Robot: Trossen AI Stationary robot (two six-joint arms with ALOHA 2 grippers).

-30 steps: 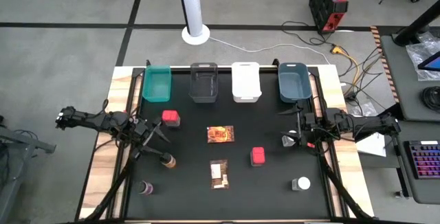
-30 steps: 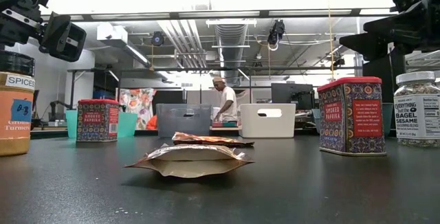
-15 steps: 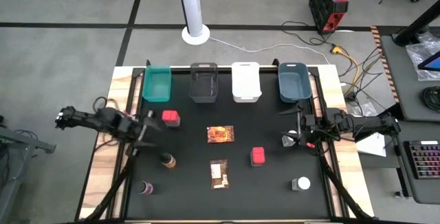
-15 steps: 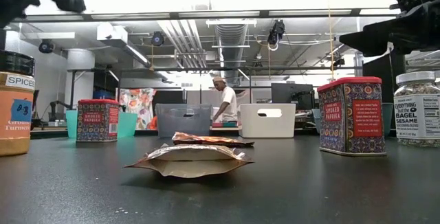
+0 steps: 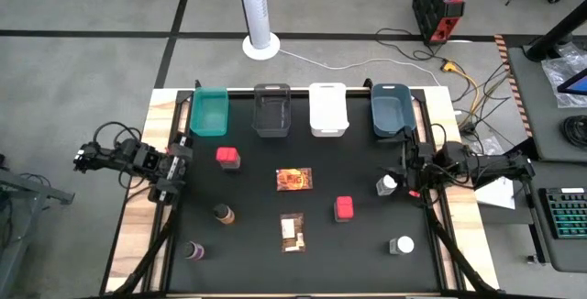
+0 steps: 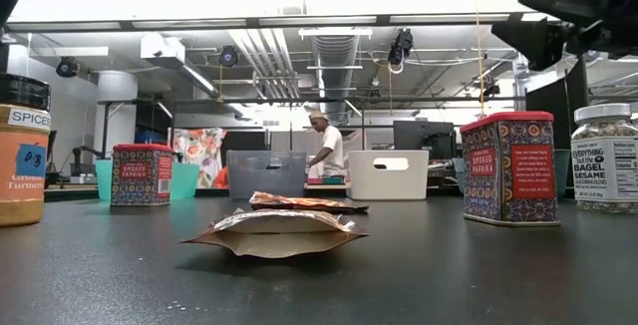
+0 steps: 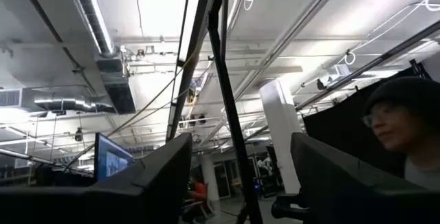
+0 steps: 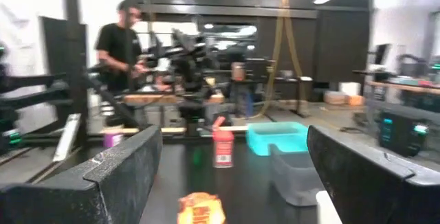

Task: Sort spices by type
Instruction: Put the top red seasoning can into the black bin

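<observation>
Currently, sorting not begun: all four bins look empty.
Left claw (image 5: 171, 172): spread, holding nothing; I have it tucked at the table's left edge, pointing up, clear of the spices.
Bins (image 5: 209, 113): lined along the far edge, ready for one type each.
Spices: red tubs (image 5: 227, 157), packets (image 5: 293, 180), dark-capped bottles (image 5: 222, 214) scattered mid-table.
Right claw (image 5: 402, 182): spread wide, seemingly just beside a white-capped jar (image 5: 386, 185), hard to confirm.
</observation>
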